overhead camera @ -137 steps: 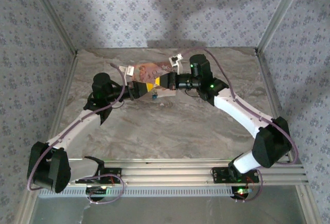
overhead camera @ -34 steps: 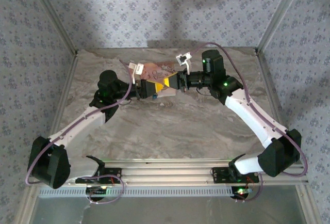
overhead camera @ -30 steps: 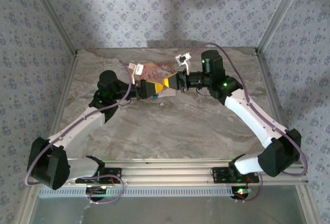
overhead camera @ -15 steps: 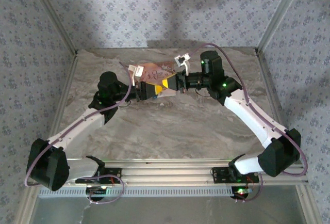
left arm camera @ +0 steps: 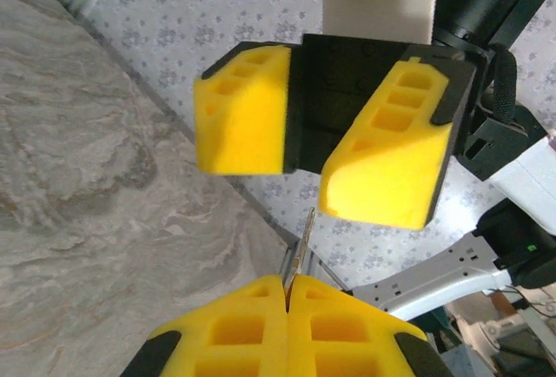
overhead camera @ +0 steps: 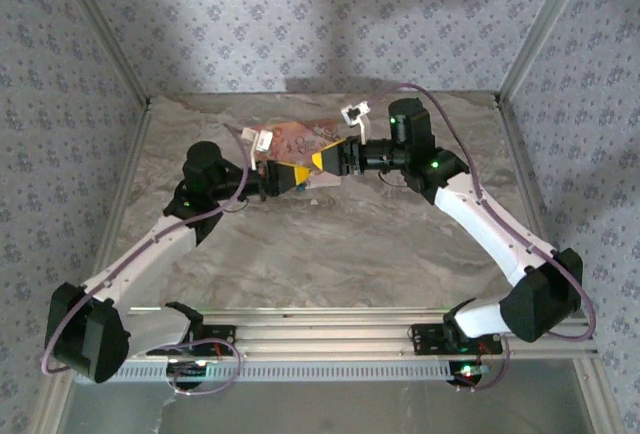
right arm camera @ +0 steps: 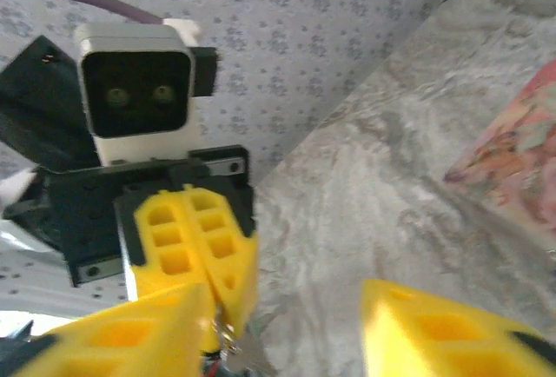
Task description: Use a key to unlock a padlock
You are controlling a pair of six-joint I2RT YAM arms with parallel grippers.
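Finds left gripper (left arm camera: pixel 287 300) clenched on key (left arm camera: pixel 300 242), thin blade pinched at pad tips only. Finds right gripper (left arm camera: pixel 306 173) released, jaws parted, just beyond key tip. Finds padlock on table, at edge of card. Flags risk of key pivoting or dropping through brush from right fingers.
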